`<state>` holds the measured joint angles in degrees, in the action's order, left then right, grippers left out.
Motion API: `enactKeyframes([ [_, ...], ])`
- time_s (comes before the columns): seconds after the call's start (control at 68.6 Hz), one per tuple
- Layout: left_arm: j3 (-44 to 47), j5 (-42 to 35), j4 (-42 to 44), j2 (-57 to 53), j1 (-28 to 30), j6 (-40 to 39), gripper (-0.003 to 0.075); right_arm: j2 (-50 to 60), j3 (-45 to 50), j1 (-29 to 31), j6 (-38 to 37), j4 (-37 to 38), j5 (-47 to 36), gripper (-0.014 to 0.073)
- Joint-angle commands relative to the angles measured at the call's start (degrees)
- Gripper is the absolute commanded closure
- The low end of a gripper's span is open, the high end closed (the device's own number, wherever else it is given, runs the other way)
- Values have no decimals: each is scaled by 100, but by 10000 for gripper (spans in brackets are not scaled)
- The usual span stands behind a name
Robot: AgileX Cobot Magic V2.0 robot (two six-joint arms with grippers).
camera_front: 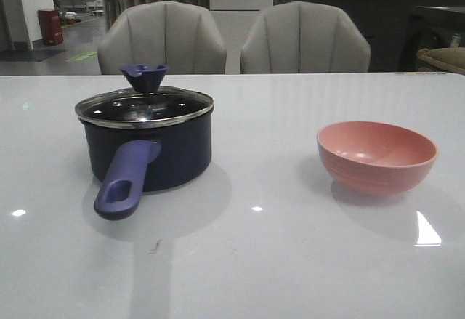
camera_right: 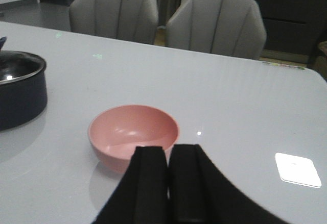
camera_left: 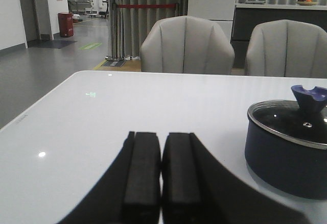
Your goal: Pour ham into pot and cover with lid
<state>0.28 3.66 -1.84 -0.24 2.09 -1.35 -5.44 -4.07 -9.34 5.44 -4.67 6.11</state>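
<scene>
The dark navy pot (camera_front: 174,152) stands on the left of the white table, its blue-purple handle (camera_front: 125,181) pointing toward the front. The glass lid (camera_front: 145,107) with its blue-purple knob (camera_front: 144,77) sits on the pot. No ham shows in any view. My left gripper (camera_left: 161,137) is shut and empty above the table, left of the pot (camera_left: 278,157). My right gripper (camera_right: 169,150) is shut and empty, just in front of the pink bowl (camera_right: 134,129). Neither gripper shows in the front view.
The pink bowl (camera_front: 376,155) stands at the right and looks empty inside. Two grey chairs (camera_front: 163,39) (camera_front: 305,39) stand behind the table's far edge. The pot's edge also shows in the right wrist view (camera_right: 20,94).
</scene>
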Motion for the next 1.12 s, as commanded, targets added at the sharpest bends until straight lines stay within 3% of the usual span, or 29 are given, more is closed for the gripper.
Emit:
enactKeyframes([
  [0.0, 119, -485, -1, -108, -14, -36, 586, 221, 78, 363, -430, 264, -611, 444],
  [0.16, 119, -485, -1, -108, -14, -36, 586, 727, 546, 565, -544, 292, -790, 444],
  [1.108, 119, -485, -1, -108, -14, -36, 586, 711, 526, 553, -544, 335, -649, 444],
])
